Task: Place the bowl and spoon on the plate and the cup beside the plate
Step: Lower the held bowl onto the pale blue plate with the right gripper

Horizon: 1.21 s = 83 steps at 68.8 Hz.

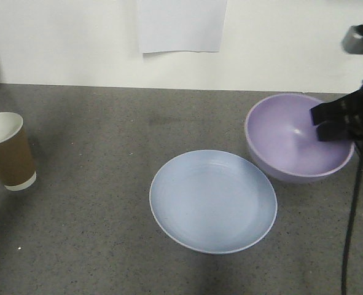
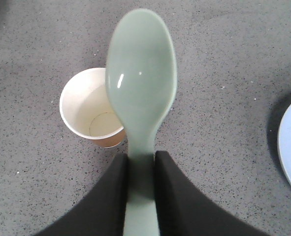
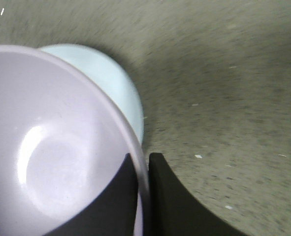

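Observation:
The lavender bowl [image 1: 292,138] hangs tilted at the right, its rim pinched by my right gripper [image 1: 328,126], one finger inside and one outside [image 3: 143,167]. In the right wrist view the bowl [image 3: 51,147] overlaps the pale blue plate [image 3: 120,93] behind it. The plate [image 1: 213,200] lies flat at the table's middle. My left gripper [image 2: 141,162] is shut on the handle of the mint-green spoon [image 2: 141,83], held above the table over the brown paper cup [image 2: 88,110]. The cup [image 1: 8,150] stands upright at the far left. The left gripper does not show in the front view.
A grey speckled tabletop [image 1: 95,233] runs to a white wall with a sheet of paper [image 1: 181,24] hung on it. A black cable [image 1: 352,221] hangs down at the right edge.

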Available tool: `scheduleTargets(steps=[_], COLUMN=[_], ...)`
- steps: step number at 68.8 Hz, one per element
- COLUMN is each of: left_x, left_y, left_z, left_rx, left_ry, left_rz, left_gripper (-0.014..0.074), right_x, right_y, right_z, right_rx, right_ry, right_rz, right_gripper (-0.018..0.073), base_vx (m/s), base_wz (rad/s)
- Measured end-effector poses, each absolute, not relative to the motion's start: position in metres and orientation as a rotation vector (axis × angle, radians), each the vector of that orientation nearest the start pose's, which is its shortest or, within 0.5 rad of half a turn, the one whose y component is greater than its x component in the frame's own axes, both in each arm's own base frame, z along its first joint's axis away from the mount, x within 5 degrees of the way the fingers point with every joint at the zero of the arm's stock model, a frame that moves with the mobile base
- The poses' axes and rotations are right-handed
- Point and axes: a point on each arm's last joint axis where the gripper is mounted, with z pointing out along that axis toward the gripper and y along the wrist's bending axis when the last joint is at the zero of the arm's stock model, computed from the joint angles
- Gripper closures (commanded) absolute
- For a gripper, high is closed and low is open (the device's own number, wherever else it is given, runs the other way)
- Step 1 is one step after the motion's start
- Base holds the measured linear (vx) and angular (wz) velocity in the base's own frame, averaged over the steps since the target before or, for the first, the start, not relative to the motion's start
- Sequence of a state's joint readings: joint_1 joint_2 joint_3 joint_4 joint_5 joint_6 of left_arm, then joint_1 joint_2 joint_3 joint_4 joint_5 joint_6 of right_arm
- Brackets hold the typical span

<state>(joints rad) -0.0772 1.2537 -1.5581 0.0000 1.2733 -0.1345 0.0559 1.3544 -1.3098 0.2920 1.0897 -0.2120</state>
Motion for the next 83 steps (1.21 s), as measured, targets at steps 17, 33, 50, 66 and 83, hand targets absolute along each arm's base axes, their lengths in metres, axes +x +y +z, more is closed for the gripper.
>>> scheduleTargets(steps=[17, 33, 50, 66, 83], left_x=[0.229, 0.229, 0.229, 0.229, 0.229], left_y=[-0.018, -0.018, -0.018, -0.018, -0.018], left_z=[0.449, 0.449, 0.449, 0.449, 0.449], left_rx=[-0.070, -0.070, -0.070, -0.070, -0.070], left_ry=[2.454, 2.454, 2.454, 2.454, 2.454], left_rz=[-0.093, -0.093, -0.093, -0.093, -0.093], left_gripper=[0.0603, 0.0603, 0.0603, 0.0603, 0.0603], right_x=[0.297, 0.315, 0.327, 0.334, 0.338], right_y=[0.092, 0.124, 0.131, 0.134, 0.135], right_z=[0.321, 0.283, 0.256, 0.241, 0.233], right_rx=[-0.438, -0.512, -0.512, -0.504, -0.491], right_ry=[2.660, 2.727, 2.777, 2.807, 2.815], right_rz=[0.362, 0.389, 0.389, 0.383, 0.387], right_gripper=[0.0564, 0.0564, 0.0564, 0.0564, 0.0560], base_vx=[0.00, 0.00, 0.00, 0.00, 0.00], base_wz=[0.00, 0.00, 0.00, 0.00, 0.00])
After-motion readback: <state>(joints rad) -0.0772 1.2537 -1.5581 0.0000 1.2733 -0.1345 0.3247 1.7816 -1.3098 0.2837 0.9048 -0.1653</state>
